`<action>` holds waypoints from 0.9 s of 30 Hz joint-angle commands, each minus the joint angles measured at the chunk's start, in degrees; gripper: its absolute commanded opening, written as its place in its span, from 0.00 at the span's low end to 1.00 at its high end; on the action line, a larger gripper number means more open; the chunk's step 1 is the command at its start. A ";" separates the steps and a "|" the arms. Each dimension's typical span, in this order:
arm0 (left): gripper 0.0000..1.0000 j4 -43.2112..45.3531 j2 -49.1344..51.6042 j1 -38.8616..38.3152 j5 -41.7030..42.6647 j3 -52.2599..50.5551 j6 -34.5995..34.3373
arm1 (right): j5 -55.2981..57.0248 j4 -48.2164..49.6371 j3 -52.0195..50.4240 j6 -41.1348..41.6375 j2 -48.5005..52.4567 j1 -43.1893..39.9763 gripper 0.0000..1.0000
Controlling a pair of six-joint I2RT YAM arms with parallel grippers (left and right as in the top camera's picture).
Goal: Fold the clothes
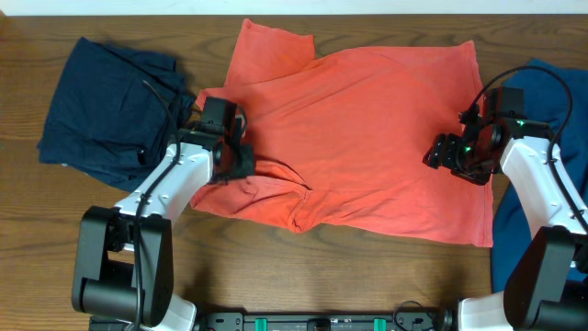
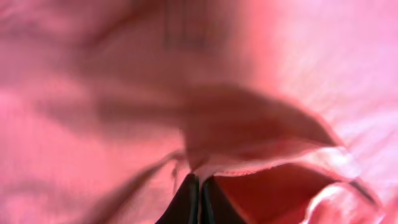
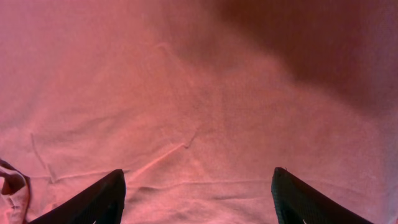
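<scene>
TWO-ARM RIG, FOLDING JOB: Nearest the arm bases, the orange shirt (image 1: 367, 138) lies open on the wooden desk (image 1: 276, 276), near hem rumpled w/ a small ridge around mid-hem. Just beyond, at the shirt's L edge, the left tool (image 1: 241, 158) sits low in bunched cloth. The wrist view shows its fingers (image 2: 185, 204) pressed together w/ a raised fold of orange fabric running out from btwn them, so it looks to be pinching the shirt.

Across the garment, the right tool (image 1: 441, 153) is over the R side, inboard of the edge. Its fingers (image 3: 93, 199) are spread wide, w/ flat cloth below and nothing btwn them. The tips are clear of the fabric.

Farther back, the shirt's far L corner pokes up past the rest of the top edge. A navy garment (image 1: 110, 110) lies crumpled off to the L, and a blue garment (image 1: 571, 97) sits partly under the R arm.

Job looks early: only the near sleeve folded in so far. Risks, as judged:
- W/ only the L side gripped, a pull would prob. drag and skew the whole shirt instead of folding it.
- The thin pinch could slip.
- The R tool, closing on flat cloth, may catch nothing.
- A wide sweep could snag the navy pile near the L arm.
</scene>
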 commanded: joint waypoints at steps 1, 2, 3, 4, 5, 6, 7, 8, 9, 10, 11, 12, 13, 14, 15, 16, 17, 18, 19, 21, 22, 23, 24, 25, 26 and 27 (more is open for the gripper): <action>0.06 3.58 -0.22 -0.04 0.20 1.44 -0.98 | -0.68 -0.04 -0.15 -0.81 0.52 0.15 0.73; 0.06 4.96 -0.22 -0.04 0.15 1.44 -0.96 | -0.68 -0.04 -0.15 -0.83 0.52 0.15 0.73; 0.08 5.92 -0.22 -0.02 -0.07 1.42 -0.96 | -0.68 -0.04 -0.15 -0.81 0.52 0.15 0.73; 0.15 6.84 -0.22 -0.02 -0.35 1.44 -0.94 | -0.68 -0.04 -0.15 -0.83 0.52 0.15 0.73; 0.22 7.30 -0.22 -0.02 -0.74 1.44 -0.92 | -0.68 -0.04 -0.15 -0.81 0.52 0.15 0.74; 0.32 7.50 -0.22 -0.02 -1.55 1.44 -0.94 | -0.68 -0.04 -0.15 -0.83 0.52 0.15 0.73; 0.41 7.39 -0.22 -0.02 -2.19 1.44 -0.90 | -0.68 -0.04 -0.15 -0.83 0.52 0.15 0.73; 0.45 6.99 -0.22 -0.02 -2.89 1.44 -0.90 | -0.68 -0.04 -0.15 -0.83 0.52 0.15 0.73; 0.45 6.34 -0.22 -0.02 -3.32 1.44 -0.85 | -0.68 -0.04 -0.15 -0.83 0.52 0.15 0.73; 0.46 5.14 -0.35 0.09 -3.48 1.44 -0.44 | -0.68 -0.04 -0.15 -0.83 0.52 0.15 0.73; 0.46 4.00 -0.48 0.20 -3.48 1.44 -0.46 | -0.68 -0.09 -0.15 -0.83 0.52 0.15 0.73; 0.47 2.80 -0.55 0.33 -3.48 1.44 -0.44 | -0.68 -0.09 -0.15 -0.83 0.52 0.15 0.73; 0.47 1.05 -0.61 0.48 -3.50 1.44 -0.17 | -0.68 -0.09 -0.15 -0.83 0.52 0.15 0.73; 0.47 -0.61 -0.61 0.63 -3.50 1.44 0.55 | -0.68 -0.09 -0.15 -0.83 0.52 0.15 0.73; 0.47 -2.45 -0.59 0.90 -3.50 1.42 1.79 | -0.68 -0.09 -0.15 -0.83 0.52 0.15 0.74; 0.47 -4.50 -0.55 1.14 -3.76 1.42 3.28 | -0.68 -0.09 -0.15 -0.83 0.52 0.15 0.74; 0.47 -6.21 -0.50 1.31 -4.94 1.42 3.63 | -0.68 -0.09 -0.15 -0.83 0.52 0.15 0.74; 0.47 -8.13 -0.50 1.55 -6.91 1.42 3.63 | -0.68 -0.09 -0.15 -0.83 0.52 0.15 0.74; 0.47 -9.77 -0.46 1.77 -9.14 1.42 3.63 | -0.68 -0.09 -0.15 -0.83 0.52 0.15 0.74; 0.47 -11.85 -0.46 2.27 -12.11 1.40 3.63 | -0.68 -0.09 -0.15 -0.83 0.52 0.15 0.74; 0.47 -12.59 -0.46 2.62 -12.55 1.40 3.67 | -0.68 -0.11 -0.15 -0.83 0.52 0.15 0.74; 0.47 -12.98 -0.46 2.97 -12.46 1.36 3.67 | -0.68 -0.13 -0.15 -0.83 0.52 0.15 0.74; 0.48 -13.22 -0.46 3.28 -12.22 1.29 3.67 | -0.68 -0.13 -0.15 -0.83 0.52 0.15 0.74; 0.49 -13.55 -0.46 3.52 -12.24 1.18 3.69 | -0.68 -0.17 -0.15 -0.83 0.52 0.15 0.74; 0.50 -13.57 -0.42 3.67 -12.24 1.05 4.02 | -0.68 -0.26 -0.15 -0.83 0.52 0.15 0.74; 0.51 -13.53 -0.35 3.85 -12.22 0.87 4.13 | -0.68 -0.35 -0.15 -0.83 0.52 0.15 0.74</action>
